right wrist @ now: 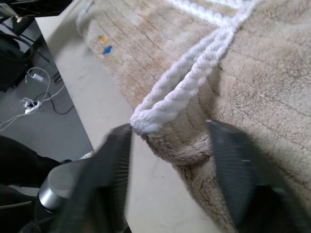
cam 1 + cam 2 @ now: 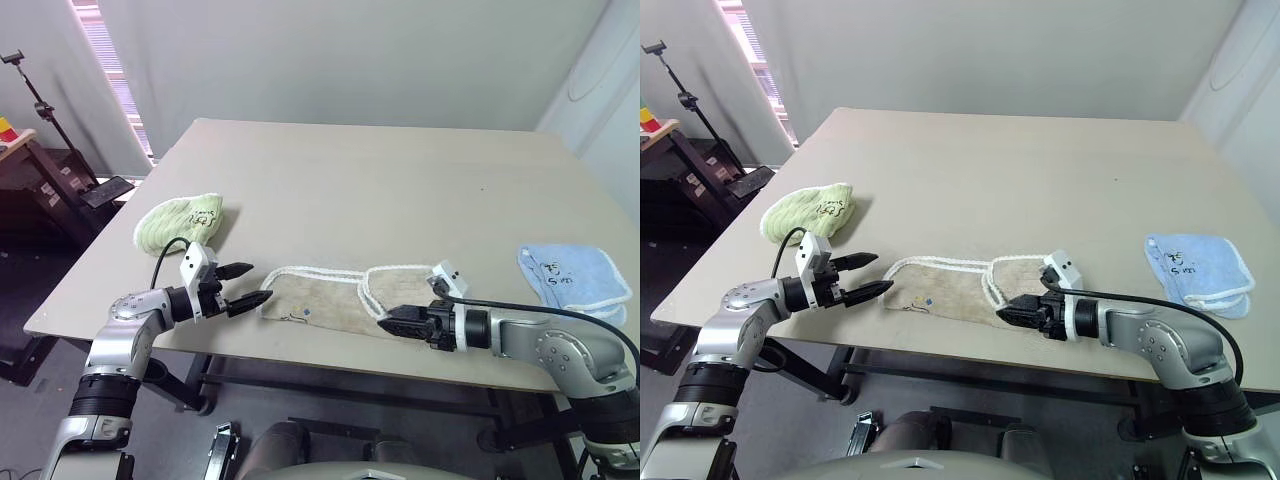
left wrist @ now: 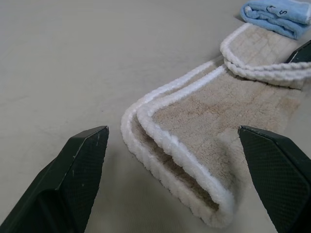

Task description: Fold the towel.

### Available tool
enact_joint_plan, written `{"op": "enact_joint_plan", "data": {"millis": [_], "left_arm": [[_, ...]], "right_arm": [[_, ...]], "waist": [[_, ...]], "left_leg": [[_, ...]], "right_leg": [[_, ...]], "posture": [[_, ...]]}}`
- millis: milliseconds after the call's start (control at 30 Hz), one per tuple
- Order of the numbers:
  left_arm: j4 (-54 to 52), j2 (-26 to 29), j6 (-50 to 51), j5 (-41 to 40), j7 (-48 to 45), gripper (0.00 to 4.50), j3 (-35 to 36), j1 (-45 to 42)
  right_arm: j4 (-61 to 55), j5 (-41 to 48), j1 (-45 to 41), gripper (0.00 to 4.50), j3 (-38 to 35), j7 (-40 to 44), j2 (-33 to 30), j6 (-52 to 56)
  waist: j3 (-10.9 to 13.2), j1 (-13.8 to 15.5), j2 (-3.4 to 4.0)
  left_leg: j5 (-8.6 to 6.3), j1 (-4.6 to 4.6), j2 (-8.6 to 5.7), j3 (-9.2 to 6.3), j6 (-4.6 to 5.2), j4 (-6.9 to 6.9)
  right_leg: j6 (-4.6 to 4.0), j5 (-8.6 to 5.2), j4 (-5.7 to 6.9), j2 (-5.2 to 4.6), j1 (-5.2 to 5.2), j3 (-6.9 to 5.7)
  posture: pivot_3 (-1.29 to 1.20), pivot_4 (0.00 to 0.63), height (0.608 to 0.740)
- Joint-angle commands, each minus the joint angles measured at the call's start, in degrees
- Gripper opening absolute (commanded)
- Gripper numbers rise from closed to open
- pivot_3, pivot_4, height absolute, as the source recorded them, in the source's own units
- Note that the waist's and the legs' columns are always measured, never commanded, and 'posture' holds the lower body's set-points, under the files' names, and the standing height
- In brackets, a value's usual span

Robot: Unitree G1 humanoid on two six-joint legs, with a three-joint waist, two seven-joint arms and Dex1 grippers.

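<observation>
We see the large beige-tan terry cloth towel (image 2: 330,300) with white corded edging lying near the front edge of the wide light beige counter (image 2: 360,180), between the two arms. It is folded into a long narrow band, and its right part is folded over again, so the white cord makes a second loop there. On the lower layer, near the front, there are two small marks, one blue and one orange.

Our left end effector (image 2: 247,284) is at the left end of the towel, just above the counter. Its two black fingers (image 3: 73,179) are spread wide apart, and nothing is between them; the folded left end of the towel lies just in front of them, not touched.

Our right end effector (image 2: 390,320) is at the front left corner of the towel's folded-over right part. Its fingers are parted, one on each side of the corded corner, and they do not press on the cloth.

A small crumpled light green cloth (image 2: 180,220) lies on the counter behind the left arm, well apart from the towel. A small folded light blue cloth (image 2: 575,278) lies on the right side of the counter.
</observation>
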Motion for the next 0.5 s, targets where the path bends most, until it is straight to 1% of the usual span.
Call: {"op": "enact_joint_plan", "data": {"millis": [33, 100, 133, 167, 233, 300, 367, 500], "left_arm": [[-3.17, 0.44, 1.67, -2.49, 0.70, 4.50, 2.51, -1.21], [-4.09, 0.42, 3.35, -3.96, 0.88, 4.50, 3.20, -1.54], [-4.82, 0.50, 4.77, -5.12, 0.75, 4.50, 3.59, -1.85], [-5.87, -0.03, 5.56, -6.56, 0.80, 4.32, 3.96, -3.05], [-7.11, -0.96, 6.88, -8.56, 1.12, 3.90, 4.49, -5.10], [-8.57, -1.87, 8.56, -10.29, 0.64, 3.21, 3.85, -7.54], [-8.44, -4.16, 8.35, -10.21, -0.18, 2.52, 1.28, -11.39], [-3.57, -9.92, 5.46, -7.07, -1.55, 1.04, -3.69, -18.56]], "right_arm": [[-3.55, 5.28, -0.19, 3.23, -7.85, 1.86, 0.38, -0.98], [-2.31, 8.64, -0.89, 3.23, -11.93, 0.18, 2.04, -0.16], [-1.83, 8.93, -1.23, 3.23, -13.82, -0.85, 2.64, -0.87], [-1.78, 7.86, -1.31, 3.27, -15.94, -1.16, 3.16, -3.62], [-1.62, 7.00, -1.55, 3.28, -17.58, 0.02, 2.89, -5.67], [-1.65, 4.04, -1.86, 2.88, -17.10, 0.36, 2.47, -8.41], [-0.09, 1.33, -2.89, 2.34, -16.78, 0.03, 3.26, -11.55], [2.67, -1.70, -3.86, 0.88, -14.84, 2.15, 3.91, -14.80]], "waist": [[0.00, 0.02, 0.00], [0.00, -0.01, -0.02], [0.00, -0.02, -0.02], [0.00, -0.03, -0.02], [0.00, 0.12, -0.02], [0.00, 0.05, -0.03], [0.00, 0.10, -0.03], [-0.03, 0.05, -0.06]], "left_leg": [[0.00, 0.00, 0.00, 0.00, 0.00, 0.00], [0.00, 0.00, 0.00, -0.01, 0.00, 0.00], [0.00, 0.00, 0.00, 0.00, 0.00, 0.02], [0.00, 0.01, 0.01, -0.01, 0.00, 0.04], [0.00, 0.00, 0.02, 0.00, 0.00, 0.12], [0.00, 0.01, 0.02, 0.00, -0.01, 0.20], [0.00, 0.01, 0.00, 0.04, -0.01, 0.24], [0.00, 0.01, -0.03, 0.11, 0.01, 0.34]], "right_leg": [[0.01, 0.00, 0.00, 0.00, 0.00, 0.00], [0.07, 0.04, 0.00, 0.00, 0.00, 0.00], [0.14, 0.08, 0.00, 0.01, 0.02, 0.00], [0.18, 0.10, 0.01, 0.01, 0.02, 0.00], [0.27, 0.15, 0.02, 0.03, 0.03, 0.00], [0.29, 0.16, 0.01, 0.03, 0.10, 0.00], [0.30, 0.17, 0.01, 0.02, 0.12, 0.02], [0.42, 0.24, -0.01, 0.02, 0.16, 0.07]], "posture": [[0.00, 0.000, 0.740], [0.00, 0.000, 0.740], [0.00, 0.000, 0.740], [0.00, 0.000, 0.740], [0.00, 0.000, 0.740], [0.00, 0.000, 0.740], [0.00, 0.000, 0.740], [0.00, 0.000, 0.740]]}}
